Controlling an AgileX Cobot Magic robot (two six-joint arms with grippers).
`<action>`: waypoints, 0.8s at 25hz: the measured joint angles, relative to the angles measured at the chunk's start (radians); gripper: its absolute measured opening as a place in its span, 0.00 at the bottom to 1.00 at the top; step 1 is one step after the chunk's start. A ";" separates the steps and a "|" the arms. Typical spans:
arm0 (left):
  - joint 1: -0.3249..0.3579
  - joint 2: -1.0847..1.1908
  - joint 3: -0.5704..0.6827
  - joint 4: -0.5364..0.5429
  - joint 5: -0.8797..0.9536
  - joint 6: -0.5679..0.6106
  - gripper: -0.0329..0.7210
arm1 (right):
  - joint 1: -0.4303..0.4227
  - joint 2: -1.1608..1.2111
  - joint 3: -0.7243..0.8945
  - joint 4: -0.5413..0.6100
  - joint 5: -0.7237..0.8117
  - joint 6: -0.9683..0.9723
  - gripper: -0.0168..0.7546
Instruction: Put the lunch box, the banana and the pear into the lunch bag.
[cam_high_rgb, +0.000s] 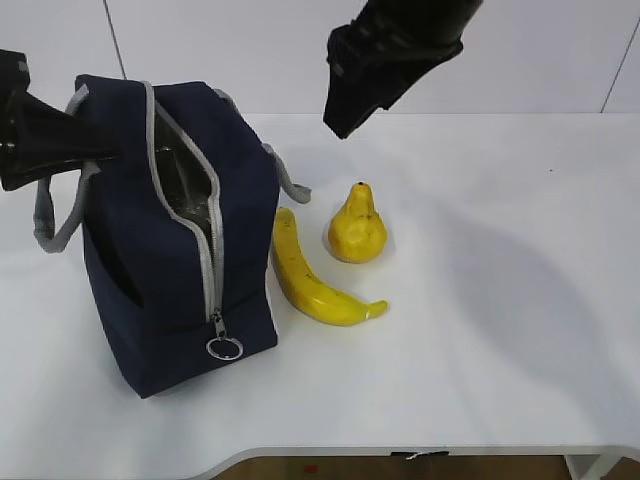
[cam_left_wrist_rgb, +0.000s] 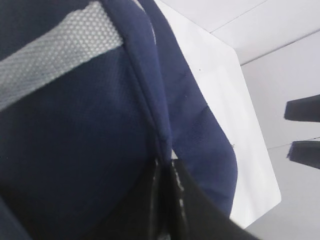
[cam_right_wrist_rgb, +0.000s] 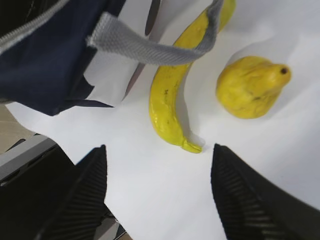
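The navy lunch bag (cam_high_rgb: 170, 290) stands at the left with its grey zipper undone and its top gaping. My left gripper (cam_high_rgb: 105, 148) is shut on the bag's upper left edge; the left wrist view shows its fingers (cam_left_wrist_rgb: 172, 200) pinching the navy fabric (cam_left_wrist_rgb: 75, 130). The banana (cam_high_rgb: 310, 275) lies just right of the bag, and the pear (cam_high_rgb: 357, 228) sits beside it. My right gripper (cam_high_rgb: 340, 120) hangs open and empty high above them. In the right wrist view (cam_right_wrist_rgb: 160, 150) it looks down on the banana (cam_right_wrist_rgb: 167, 100) and pear (cam_right_wrist_rgb: 250, 87). The lunch box is not in view.
A grey webbing handle (cam_high_rgb: 290, 185) droops from the bag toward the banana and crosses it in the right wrist view (cam_right_wrist_rgb: 145, 50). The metal pull ring (cam_high_rgb: 224, 348) hangs at the bag's front. The white table's front edge (cam_high_rgb: 400, 450) is near.
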 joint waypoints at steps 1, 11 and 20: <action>0.000 0.000 0.000 0.000 0.000 0.000 0.04 | -0.004 0.000 0.013 0.008 -0.002 -0.002 0.69; 0.000 0.000 0.000 0.000 0.003 0.000 0.04 | -0.006 0.000 0.236 0.074 -0.147 -0.028 0.69; 0.000 0.000 0.000 0.000 0.014 0.001 0.04 | -0.006 0.000 0.488 0.282 -0.469 -0.221 0.68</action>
